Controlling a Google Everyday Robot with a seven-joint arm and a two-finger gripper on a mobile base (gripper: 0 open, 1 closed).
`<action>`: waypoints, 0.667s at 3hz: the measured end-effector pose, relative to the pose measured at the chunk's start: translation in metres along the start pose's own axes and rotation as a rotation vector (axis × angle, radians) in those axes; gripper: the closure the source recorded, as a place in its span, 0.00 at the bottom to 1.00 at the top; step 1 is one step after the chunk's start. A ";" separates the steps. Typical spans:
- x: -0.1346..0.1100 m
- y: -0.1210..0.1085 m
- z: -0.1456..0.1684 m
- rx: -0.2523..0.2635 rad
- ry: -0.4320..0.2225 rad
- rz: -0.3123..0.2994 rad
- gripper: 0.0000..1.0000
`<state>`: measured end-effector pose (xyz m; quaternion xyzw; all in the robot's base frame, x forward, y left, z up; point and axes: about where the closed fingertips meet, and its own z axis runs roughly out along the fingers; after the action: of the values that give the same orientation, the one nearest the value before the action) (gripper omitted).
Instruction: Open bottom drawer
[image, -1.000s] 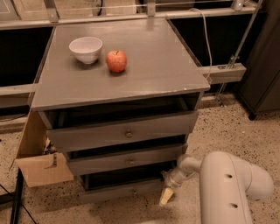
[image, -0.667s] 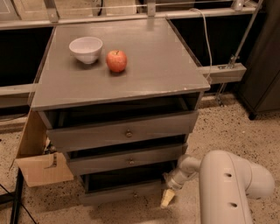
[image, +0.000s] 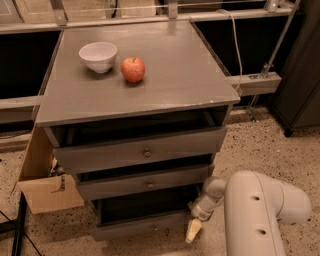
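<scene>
The grey cabinet has three drawers stacked under its top. The bottom drawer is the lowest and narrowest grey front, and it stands out a little from the cabinet with a dark gap above it. My gripper is low at the drawer's right front corner, close to the floor, at the end of my white arm. I cannot tell whether it touches the drawer. The middle drawer and the top drawer also stand slightly out.
A white bowl and a red apple sit on the cabinet top. A cardboard box leans at the cabinet's left. A dark cabinet stands at the right. The floor is speckled.
</scene>
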<state>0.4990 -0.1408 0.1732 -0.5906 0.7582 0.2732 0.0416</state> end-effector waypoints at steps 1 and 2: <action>0.006 0.011 -0.001 -0.041 0.021 0.022 0.00; 0.012 0.024 -0.004 -0.086 0.048 0.045 0.00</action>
<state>0.4740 -0.1494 0.1807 -0.5811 0.7595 0.2922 -0.0080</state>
